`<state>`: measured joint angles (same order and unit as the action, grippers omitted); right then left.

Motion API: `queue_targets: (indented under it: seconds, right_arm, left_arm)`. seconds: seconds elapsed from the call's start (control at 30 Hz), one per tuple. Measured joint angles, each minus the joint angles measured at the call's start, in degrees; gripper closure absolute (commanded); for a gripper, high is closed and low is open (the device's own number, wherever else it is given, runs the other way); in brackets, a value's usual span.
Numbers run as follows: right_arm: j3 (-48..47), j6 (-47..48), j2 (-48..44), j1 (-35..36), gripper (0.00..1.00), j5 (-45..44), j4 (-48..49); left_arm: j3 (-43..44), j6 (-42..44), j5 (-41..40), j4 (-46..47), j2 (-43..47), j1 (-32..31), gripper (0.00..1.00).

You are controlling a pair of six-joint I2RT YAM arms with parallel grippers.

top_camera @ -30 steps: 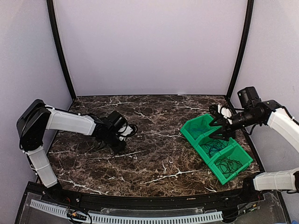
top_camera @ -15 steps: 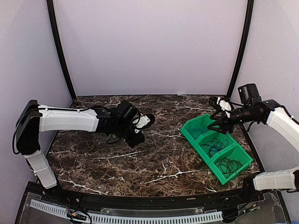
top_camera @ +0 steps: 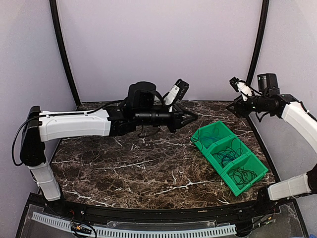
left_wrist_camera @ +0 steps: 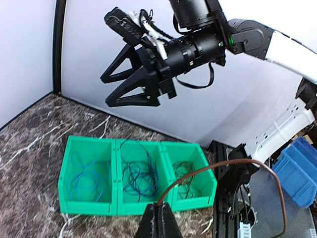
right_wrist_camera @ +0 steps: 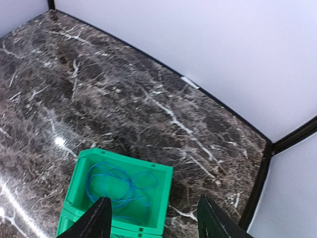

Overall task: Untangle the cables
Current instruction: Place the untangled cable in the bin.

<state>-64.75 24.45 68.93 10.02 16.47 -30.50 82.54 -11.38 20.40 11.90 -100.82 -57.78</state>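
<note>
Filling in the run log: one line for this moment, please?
left gripper: shut on cable, aloft beside green bins | right gripper: open, empty, above bins | bins: cable coils in all three

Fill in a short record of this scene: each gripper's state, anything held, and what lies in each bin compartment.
left gripper: shut on a cable, raised above the table
right gripper: open, empty, above the bin
bin: green, three compartments, on the table's right side
far compartment: blue cable
middle compartment: dark cable
near compartment: black cable
</note>
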Motion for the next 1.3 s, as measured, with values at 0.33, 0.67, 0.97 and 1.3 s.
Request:
queue_targets:
  seconds: [0.33, 0.67, 0.97, 1.3]
  right_arm:
    - [-8.5, -5.9, 3.1, -4.2, 0.37, -4.6, 2.7]
    - [-11.3, -11.1, 4.4, -5.2, 0.37, -5.6, 3.8]
    - [-11.4, -11.7, 4.4, -5.2, 0.37, -3.8, 3.7]
    - [-11.0, -11.7, 4.1, -5.2, 0.37, -1.6, 3.9]
  left_arm:
    - [14.3, -10.4, 2.1, 14.7, -18.6, -5.2, 1.0]
    - [37.4, -17.2, -4.4, 20.6, -40.1, -11.3, 1.0]
    - [56.4, -18.3, -12.0, 12.9, -57.9, -15.1, 1.0]
    - [56.4, -19.9, -14.0, 9.0, -60.1, -15.0, 0.73]
